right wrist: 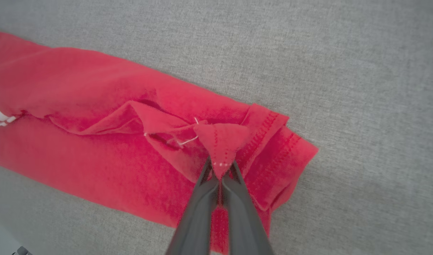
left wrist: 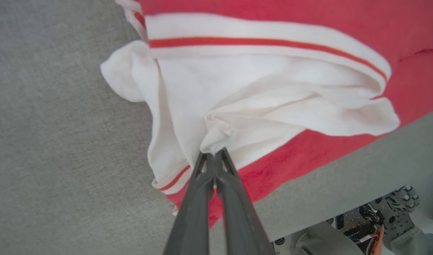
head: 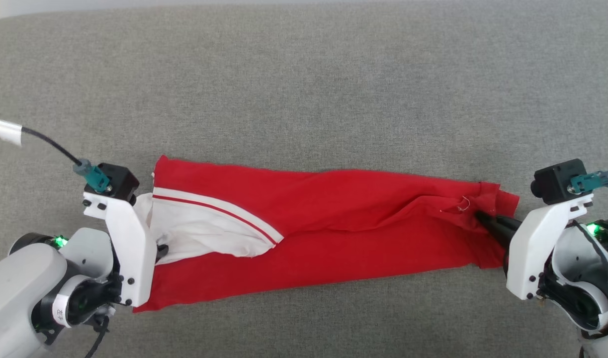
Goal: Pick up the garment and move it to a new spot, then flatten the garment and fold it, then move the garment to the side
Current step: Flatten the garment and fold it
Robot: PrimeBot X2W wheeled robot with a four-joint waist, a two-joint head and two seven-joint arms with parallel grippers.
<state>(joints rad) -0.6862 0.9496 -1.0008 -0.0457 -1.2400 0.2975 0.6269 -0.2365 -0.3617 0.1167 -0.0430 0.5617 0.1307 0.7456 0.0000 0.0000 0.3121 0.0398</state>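
1. The shirt (head: 343, 223) lies stretched in a long red band across the lower middle of the head view, on a grey fabric surface (head: 304, 74). It runs from lower left to right and is partly folded over itself along its length.
2. At the band's left end a white sleeve (head: 194, 233) is bunched up on the red. A white trim (head: 224, 211) with a thin red stripe runs slantwise along the sleeve's upper edge.
3. The left claw (left wrist: 213, 156) rises from the bottom centre of its wrist view. Its fingers are pressed together on a puckered fold of the white sleeve, and creases fan out from the pinch.
4. In the head view the left claw sits at the lower left, its tips mostly hidden behind its white mount.
5. The right claw (right wrist: 220, 171) is at the band's right end. Its fingers are closed on a small red corner of cloth, drawn into a point just beside the stitched hem (right wrist: 269, 129).
6. A loose white thread (right wrist: 188, 141) curls just left of that pinched corner.
7. No lettering is visible on the shirt.
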